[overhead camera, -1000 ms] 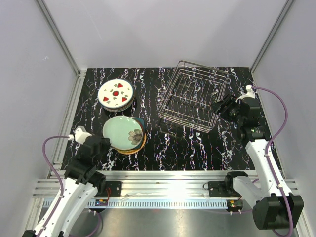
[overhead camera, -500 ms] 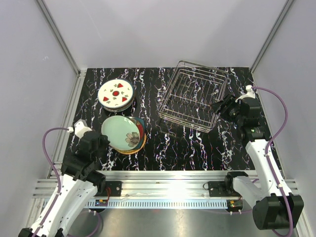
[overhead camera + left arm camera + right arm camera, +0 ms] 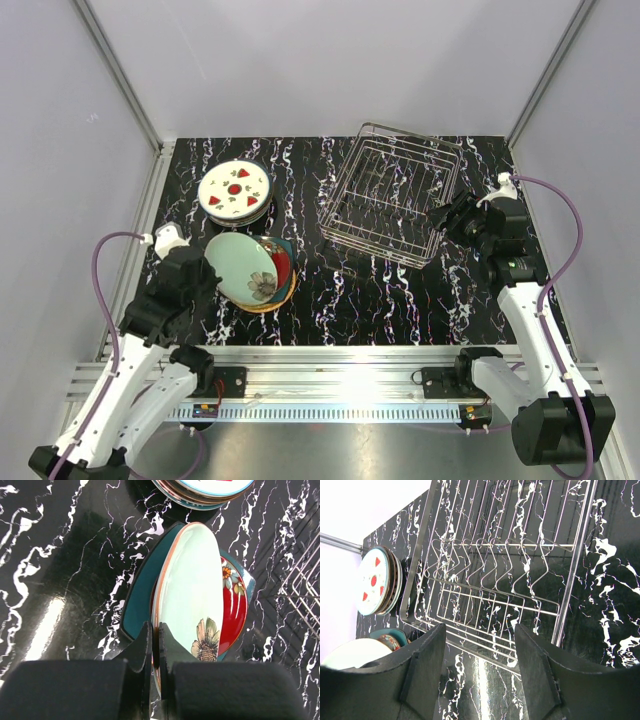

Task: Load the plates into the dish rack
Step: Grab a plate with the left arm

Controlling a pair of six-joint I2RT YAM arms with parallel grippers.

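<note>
My left gripper [image 3: 207, 277] [image 3: 155, 645] is shut on the near rim of the mint-green plate with the brown flower [image 3: 245, 268] [image 3: 192, 596], which is tilted up off its stack. Under it lie the red plate [image 3: 235, 607], the dark teal plate [image 3: 140, 597] and an orange-tan one [image 3: 283, 297]. The white strawberry plate [image 3: 234, 188] tops a second stack at the back left. The silver wire dish rack [image 3: 390, 193] [image 3: 490, 580] stands empty at the back right. My right gripper [image 3: 447, 217] [image 3: 480, 652] is open, just right of the rack.
White walls and metal rails bound the black marble table [image 3: 360, 290]. The two plate stacks stand close together on the left, the rack on the right, with bare marble between them.
My left gripper has lifted the mint-green plate's near edge and drawn back to the left, tilting the plate steeper. The right arm has not moved.
</note>
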